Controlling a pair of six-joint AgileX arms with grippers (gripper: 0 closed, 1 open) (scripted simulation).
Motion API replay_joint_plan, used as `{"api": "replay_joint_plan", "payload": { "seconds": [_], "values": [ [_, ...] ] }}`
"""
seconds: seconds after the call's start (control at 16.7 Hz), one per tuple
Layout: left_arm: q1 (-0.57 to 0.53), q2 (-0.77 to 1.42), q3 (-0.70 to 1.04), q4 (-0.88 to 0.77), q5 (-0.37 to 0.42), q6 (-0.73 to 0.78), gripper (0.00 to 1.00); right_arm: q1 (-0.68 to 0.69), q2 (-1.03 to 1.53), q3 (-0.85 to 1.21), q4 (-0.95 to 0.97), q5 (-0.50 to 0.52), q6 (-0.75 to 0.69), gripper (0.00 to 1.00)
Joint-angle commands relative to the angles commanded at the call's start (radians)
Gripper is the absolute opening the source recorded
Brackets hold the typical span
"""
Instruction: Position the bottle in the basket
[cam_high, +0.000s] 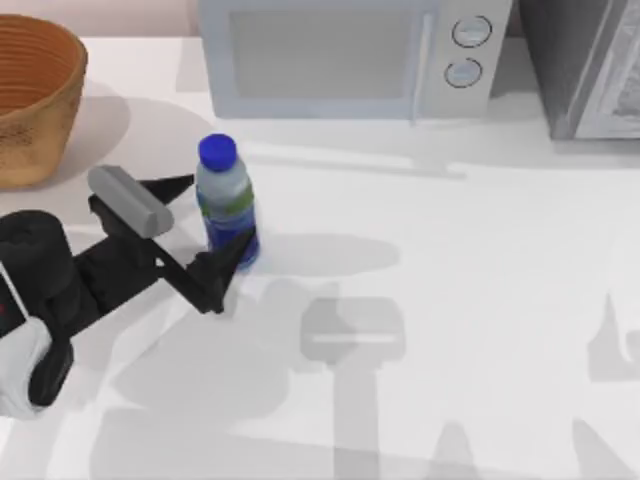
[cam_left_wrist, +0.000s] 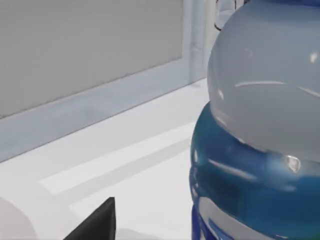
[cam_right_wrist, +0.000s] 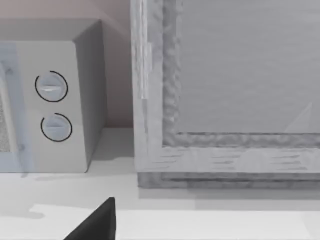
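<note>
- The left gripper (cam_high: 202, 240) is low over the white table (cam_high: 480, 300), fingers spread wide, one finger at the far side of the small clear plastic bottle with the round blue cap, green band and dark blue label (cam_high: 226, 205), the other at its near side by the base. No squeeze yet that I can make out; the jaws bracket it and look open.
- The bottle stands upright toward the table's left side, in front of the white microwave (cam_high: 350, 55) and well short of the near edge. In the left wrist view the bottle (cam_left_wrist: 260, 140) looms very close, clear shoulder above, blue label below.
- My read on handling: light, thin-walled plastic, smooth and likely slippery, and it may dent under a hard pinch. It is tall and narrow, so a nudge could tip it. The labelled mid-body looks like the best place to hold, square across, not the domed shoulder.
- The round tan-orange woven wicker basket (cam_high: 35, 95) sits at the far left corner, near the bottle but apart from it, its mouth open upward.
- Room to move: bare table lies between bottle and basket. The microwave front is close behind, so I judge lifting first, then carrying left over the rim, is safest.
- The right wrist view faces the microwave's dials (cam_right_wrist: 52, 105) and a grey cabinet (cam_right_wrist: 225, 90).
</note>
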Motion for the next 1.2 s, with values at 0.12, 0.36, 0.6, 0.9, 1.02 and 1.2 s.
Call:
{"api": "replay_joint_plan", "payload": {
  "seconds": [0.12, 0.36, 0.6, 0.9, 1.02, 1.2],
  "values": [
    [-0.039, 0.025, 0.062, -0.033, -0.038, -0.007, 1.0, 0.0, 0.0, 0.0, 0.0, 0.0, 0.0, 1.0],
    [-0.074, 0.047, 0.118, -0.063, -0.073, -0.013, 1.0, 0.0, 0.0, 0.0, 0.0, 0.0, 0.0, 1.0],
    [-0.074, 0.047, 0.118, -0.063, -0.073, -0.013, 0.92, 0.0, 0.0, 0.0, 0.0, 0.0, 0.0, 1.0],
    [-0.074, 0.047, 0.118, -0.063, -0.073, -0.013, 0.55, 0.0, 0.0, 0.0, 0.0, 0.0, 0.0, 1.0],
    [-0.074, 0.047, 0.118, -0.063, -0.073, -0.013, 0.4, 0.0, 0.0, 0.0, 0.0, 0.0, 0.0, 1.0],
    [-0.074, 0.047, 0.118, -0.063, -0.073, -0.013, 0.17, 0.0, 0.0, 0.0, 0.0, 0.0, 0.0, 1.0]
  ]
}}
